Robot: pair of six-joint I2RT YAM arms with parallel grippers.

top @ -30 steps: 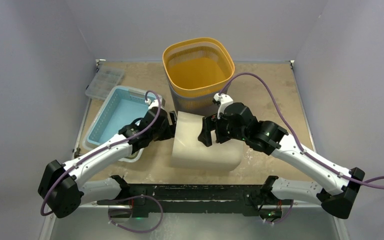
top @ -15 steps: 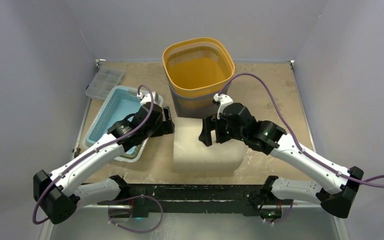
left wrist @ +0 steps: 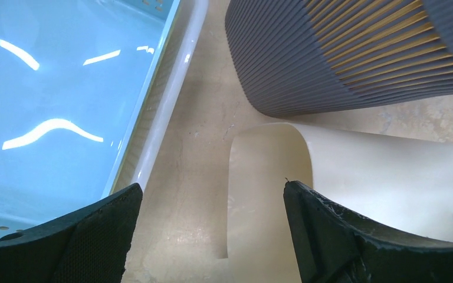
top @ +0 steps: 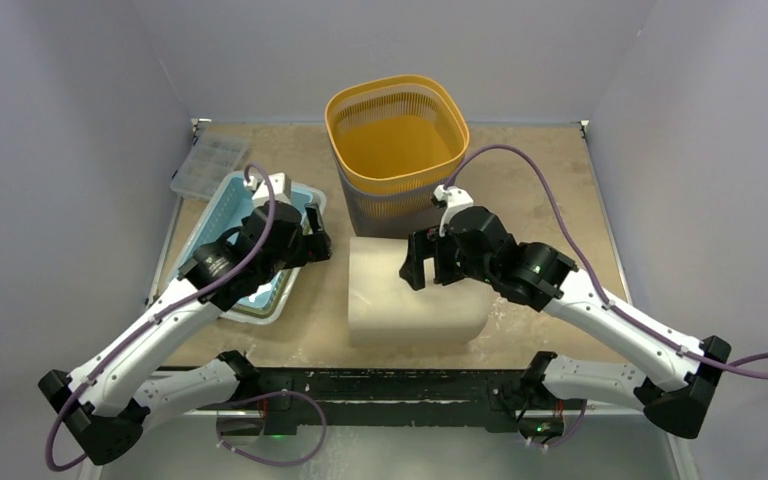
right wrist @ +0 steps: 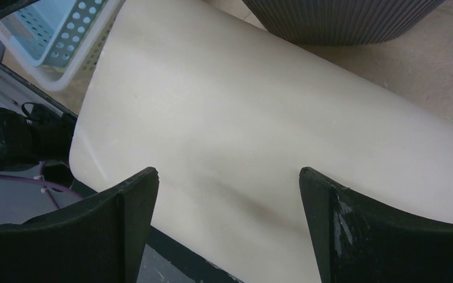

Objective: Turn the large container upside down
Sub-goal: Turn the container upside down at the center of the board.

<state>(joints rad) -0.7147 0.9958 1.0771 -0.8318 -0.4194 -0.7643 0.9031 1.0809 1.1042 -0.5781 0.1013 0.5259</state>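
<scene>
**Under the right pincer [top: 412,262], the large cream plastic container [top: 415,300] is lying on its side**

Below both pincers, the worn tan tabletop [top: 550,190] is carrying everything. Directly beneath the right pincer's spread fingers, the container is lying with a smooth closed face upward. Its mouth is facing left, toward the tray, so the flip is looking unfinished. Just beyond that pincer's tips, the tall orange basket with grey slatted walls [top: 392,140] is standing upright, almost touching the container's far side. Beneath the left pincer [top: 318,235], the pale blue perforated plastic tray [top: 205,225] is lying. Farther out on that pincer's outer side, the small clear compartment box [top: 210,163] is sitting near the table's corner.

Both pincers are standing released and grasping nothing. The left one is framing bare table, with the container's rounded corner just off its right finger. The right one is hanging close over the container's top, and whether its tips are brushing the plastic I cannot tell.

The main risk is lying with the right pincer. Pulling away low or sideways, a fingertip could be dragging the light container, shoving it into the basket or toward the near edge, or tipping it back over. The left pincer, dropping while swinging, could be catching the tray's rim and jolting the tray.
</scene>
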